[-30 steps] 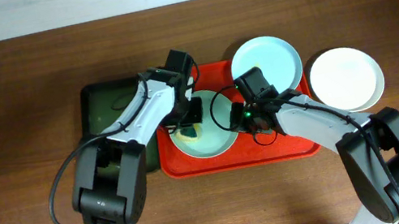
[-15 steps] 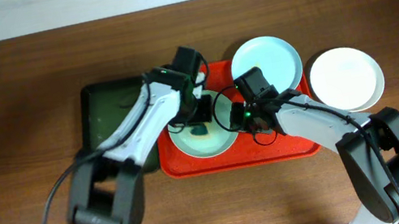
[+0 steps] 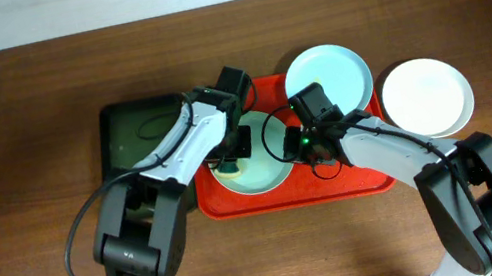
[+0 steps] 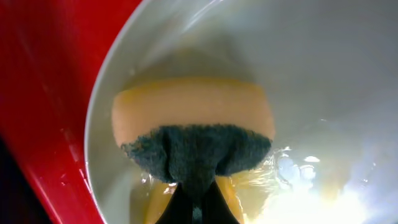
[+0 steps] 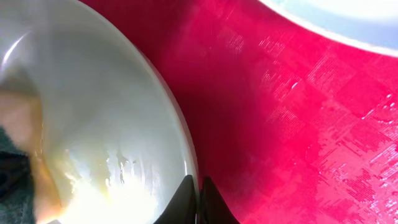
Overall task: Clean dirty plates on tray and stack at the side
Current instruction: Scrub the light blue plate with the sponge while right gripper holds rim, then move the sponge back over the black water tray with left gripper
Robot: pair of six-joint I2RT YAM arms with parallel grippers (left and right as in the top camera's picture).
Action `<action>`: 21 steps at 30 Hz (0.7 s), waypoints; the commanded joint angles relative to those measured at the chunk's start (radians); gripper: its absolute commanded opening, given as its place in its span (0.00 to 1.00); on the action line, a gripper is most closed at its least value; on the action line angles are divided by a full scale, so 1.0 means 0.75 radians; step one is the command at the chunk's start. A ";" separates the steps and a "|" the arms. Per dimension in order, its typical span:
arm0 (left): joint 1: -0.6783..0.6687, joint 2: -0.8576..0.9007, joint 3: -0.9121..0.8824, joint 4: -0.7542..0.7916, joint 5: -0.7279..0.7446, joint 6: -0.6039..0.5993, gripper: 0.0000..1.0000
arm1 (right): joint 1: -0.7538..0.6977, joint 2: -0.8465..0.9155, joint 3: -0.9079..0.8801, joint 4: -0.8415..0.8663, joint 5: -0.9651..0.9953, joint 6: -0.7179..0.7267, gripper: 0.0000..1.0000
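Left claw [image 4: 196, 194]: clamped on sponge [image 4: 193, 118], inside green plate [image 3: 271, 174] on red tray [image 3: 336, 186]
Right claw [image 5: 194, 193]: pinching that plate's rim
Done: white plate [image 3: 427, 96] on worktop [image 3: 16, 97] beside tray, seemingly clean
Left: green plate smeared yellow; blue plate [image 3: 327, 78] unstacked

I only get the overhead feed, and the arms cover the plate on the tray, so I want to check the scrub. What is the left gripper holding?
Observer: The left gripper is shut on a yellow sponge, pinched by its dark scouring side and pressed into the mint plate.
Operator: Any dirt left there?
Observer: Yes, a wet yellowish smear lies right beside the sponge.
Operator: And the right gripper?
Observer: The right gripper is shut on that plate's rim, over the red tray.
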 commanded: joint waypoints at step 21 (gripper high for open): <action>0.177 -0.507 0.061 -0.223 -0.134 -0.042 0.00 | 0.007 0.010 -0.011 -0.011 -0.003 0.005 0.06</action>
